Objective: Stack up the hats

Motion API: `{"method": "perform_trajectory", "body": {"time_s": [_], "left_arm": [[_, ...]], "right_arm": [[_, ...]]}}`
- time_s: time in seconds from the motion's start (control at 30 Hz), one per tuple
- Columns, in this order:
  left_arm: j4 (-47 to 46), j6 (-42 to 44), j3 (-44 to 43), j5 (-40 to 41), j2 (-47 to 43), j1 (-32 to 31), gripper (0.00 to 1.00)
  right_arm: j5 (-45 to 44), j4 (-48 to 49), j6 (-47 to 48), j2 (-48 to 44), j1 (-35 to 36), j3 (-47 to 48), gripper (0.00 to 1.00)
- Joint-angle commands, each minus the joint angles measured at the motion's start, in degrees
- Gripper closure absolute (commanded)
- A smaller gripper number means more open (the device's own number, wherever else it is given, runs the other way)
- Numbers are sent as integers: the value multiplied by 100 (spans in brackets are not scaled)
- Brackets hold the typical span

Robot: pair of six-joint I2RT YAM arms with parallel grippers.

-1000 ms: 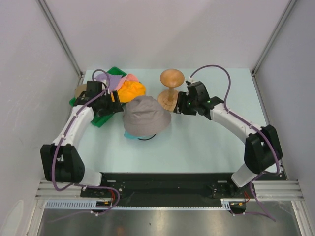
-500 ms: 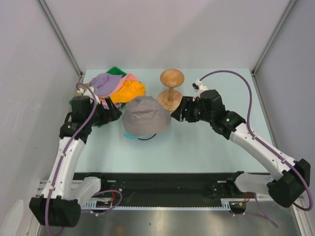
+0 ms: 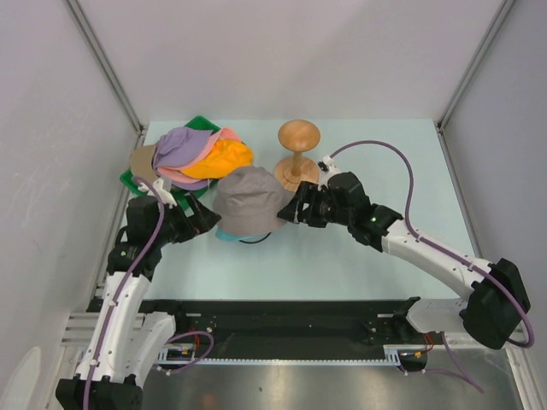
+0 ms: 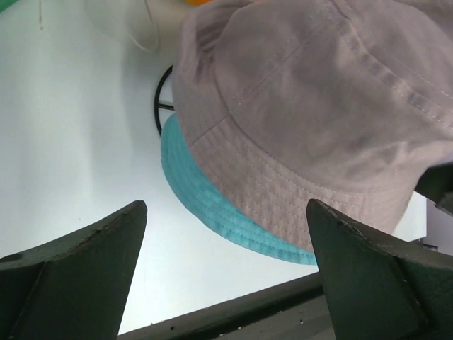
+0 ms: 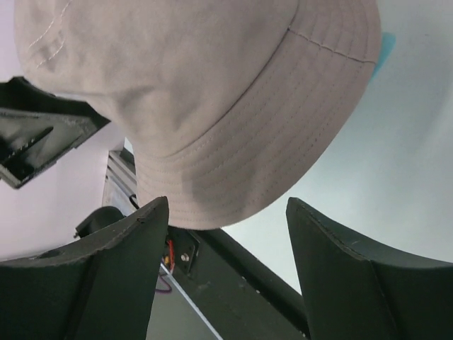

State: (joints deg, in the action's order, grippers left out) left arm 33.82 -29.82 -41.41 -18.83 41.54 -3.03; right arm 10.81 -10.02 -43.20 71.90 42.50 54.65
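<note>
From above and behind me, the top camera looks down over the pale table [image 3: 342, 248], with the grey cloth bucket hat [image 3: 252, 201] near its middle. My left wrist camera faces that hat close from its left, my right wrist camera close from its right. All three views share the hat.

Far-right of grey hat [image 3: 250, 201]: wooden stand [image 3: 297, 154], close.

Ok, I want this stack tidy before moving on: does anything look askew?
Slightly. The grey hat sits off-centre on the teal hat: the teal brim shows mostly along its near-left edge. Nothing looks spilled or damaged.
</note>
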Motion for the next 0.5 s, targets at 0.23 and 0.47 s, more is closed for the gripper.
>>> {"method": "perform_trajectory", "body": {"time_s": [0.23, 0.47], "left_arm": [[-122, -296, 19, -200, -295, 13, 0], [-86, -234, -25, -103, -375, 13, 1]], "right_arm": [[-263, 782, -760, 386, 48, -226, 28], [-456, 1143, -664, 623, 57, -306, 61]]}}
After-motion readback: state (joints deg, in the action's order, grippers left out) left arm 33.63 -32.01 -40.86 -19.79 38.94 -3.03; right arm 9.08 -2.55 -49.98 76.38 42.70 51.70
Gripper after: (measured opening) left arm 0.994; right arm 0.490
